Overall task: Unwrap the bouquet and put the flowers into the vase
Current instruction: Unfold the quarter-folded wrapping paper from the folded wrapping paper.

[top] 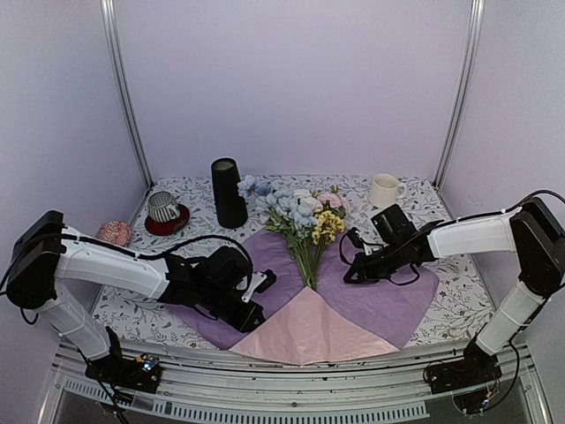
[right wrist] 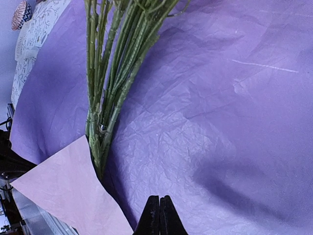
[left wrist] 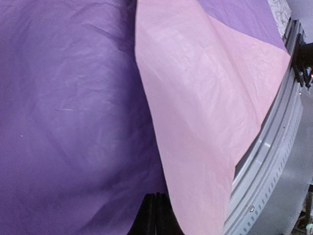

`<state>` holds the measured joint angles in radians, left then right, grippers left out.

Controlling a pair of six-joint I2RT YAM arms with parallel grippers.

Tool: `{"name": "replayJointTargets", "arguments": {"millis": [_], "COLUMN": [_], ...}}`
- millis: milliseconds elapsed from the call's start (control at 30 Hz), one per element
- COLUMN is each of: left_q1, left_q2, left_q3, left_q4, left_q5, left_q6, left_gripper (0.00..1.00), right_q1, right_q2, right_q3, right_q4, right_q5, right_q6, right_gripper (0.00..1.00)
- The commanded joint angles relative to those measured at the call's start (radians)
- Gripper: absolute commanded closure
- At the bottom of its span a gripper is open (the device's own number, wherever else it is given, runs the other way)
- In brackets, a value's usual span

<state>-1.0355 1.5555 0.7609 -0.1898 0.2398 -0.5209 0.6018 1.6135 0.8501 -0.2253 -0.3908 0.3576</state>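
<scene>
From above, the flowers (top: 300,216) lie along the middle of the spread paper sheet (top: 388,300), with the vase (top: 228,193) beyond its far-left edge. The left gripper (top: 254,314) hangs over the sheet's left part and the right gripper (top: 350,276) over its right.

Left wrist: fingers together, empty, above the sheet.

Right wrist: fingers together, empty; green stems lie on the sheet ahead.

Passable over bare paper sheet (top: 380,300) either side of the flowers (top: 305,237), up to the closed left gripper (left wrist: 155,196) and right gripper (right wrist: 160,198). Near the table's (top: 461,300) back edge, vase (top: 228,193) hemmed between flowers and striped cup (top: 163,206).

Lab test booth: blank walls (top: 291,88), aluminium rails (top: 126,97)
</scene>
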Motion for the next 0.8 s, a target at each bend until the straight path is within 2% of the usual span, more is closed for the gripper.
{"name": "replayJointTargets", "arguments": {"millis": [0, 233, 500, 767], "left_q1": [-0.041, -0.095, -0.161, -0.284], "left_q2": [-0.02, -0.037, -0.201, -0.259], "left_q3": [-0.018, -0.045, -0.124, -0.143], "left_q4": [-0.01, 0.036, 0.124, 0.068], "left_q5": [0.052, 0.088, 0.199, 0.222], "left_q6": [-0.001, -0.017, -0.063, -0.111], "left_gripper": [0.96, 0.96, 0.95, 0.96], "right_q1": [0.013, 0.015, 0.015, 0.015], "right_q2": [0.051, 0.103, 0.091, 0.035], "right_q3": [-0.02, -0.049, -0.062, -0.079], "right_q4": [0.045, 0.11, 0.11, 0.094], "right_q5": [-0.017, -0.036, -0.007, 0.001], "right_q6": [0.025, 0.062, 0.075, 0.074], "right_gripper": [0.98, 0.98, 0.98, 0.98]}}
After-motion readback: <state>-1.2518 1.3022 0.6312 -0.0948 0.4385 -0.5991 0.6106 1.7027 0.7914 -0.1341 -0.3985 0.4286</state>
